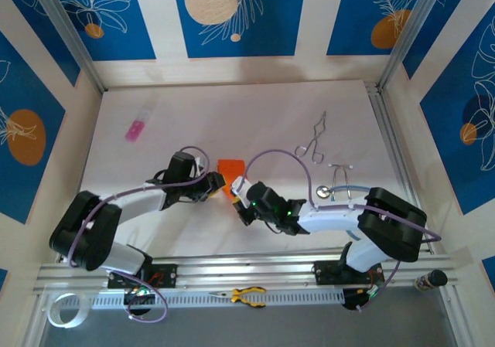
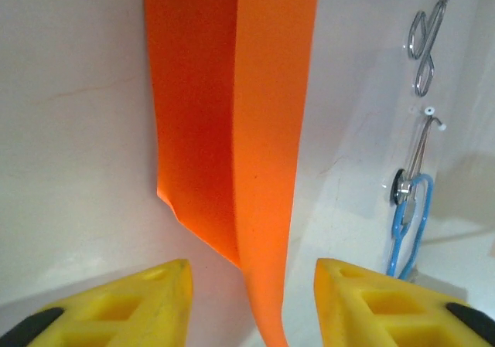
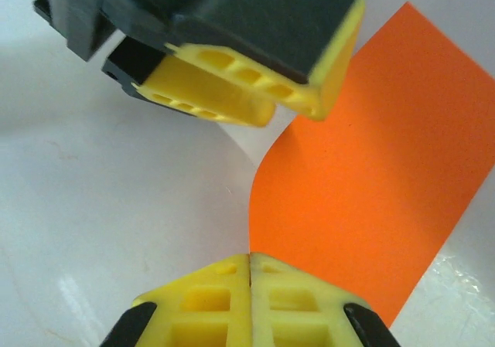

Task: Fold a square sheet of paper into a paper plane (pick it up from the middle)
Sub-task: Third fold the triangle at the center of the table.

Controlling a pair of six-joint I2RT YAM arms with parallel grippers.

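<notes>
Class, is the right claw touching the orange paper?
Touching. The right wrist view shows the paper pinched in the seam of the shut right claw.

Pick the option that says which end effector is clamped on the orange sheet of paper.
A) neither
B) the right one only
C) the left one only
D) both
B: the right end effector has its fingers pressed together on the edge of the orange sheet, while the fingers of the left end effector stand apart on either side of it.
</notes>
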